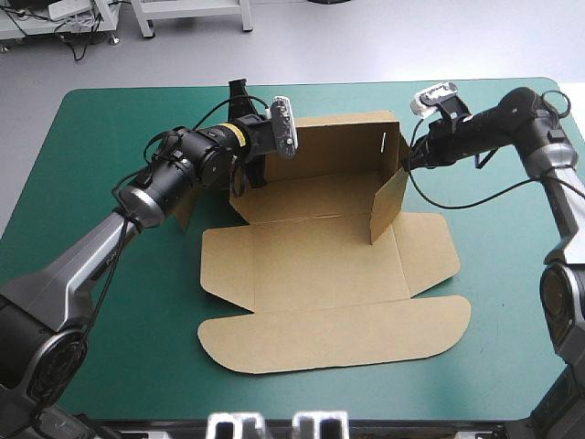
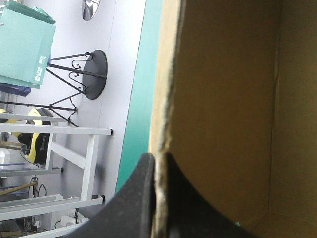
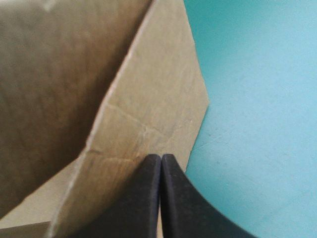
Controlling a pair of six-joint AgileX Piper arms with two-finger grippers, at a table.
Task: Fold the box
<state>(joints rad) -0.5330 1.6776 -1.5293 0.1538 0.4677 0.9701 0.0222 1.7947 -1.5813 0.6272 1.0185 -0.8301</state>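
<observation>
The brown box [image 1: 311, 265] lies in the middle of the teal-green table, its long back wall [image 1: 343, 146] raised and a right end flap [image 1: 388, 206] standing upright. My left gripper [image 1: 249, 172] is at the back wall's left end. In the left wrist view it [image 2: 157, 159] is shut on the wall's top edge [image 2: 166, 74], with board between the black fingers. My right gripper [image 1: 407, 165] is at the wall's right end. The right wrist view shows it [image 3: 161, 157] shut on nothing by the creased flap [image 3: 148, 99].
The box's rounded lid panel [image 1: 338, 334] lies flat toward the table's front edge, with side flaps flat on both sides. Bare teal-green cover [image 1: 110, 347] shows left, right and in front of the box. The table's far edge [image 2: 141, 84] runs close behind the raised wall.
</observation>
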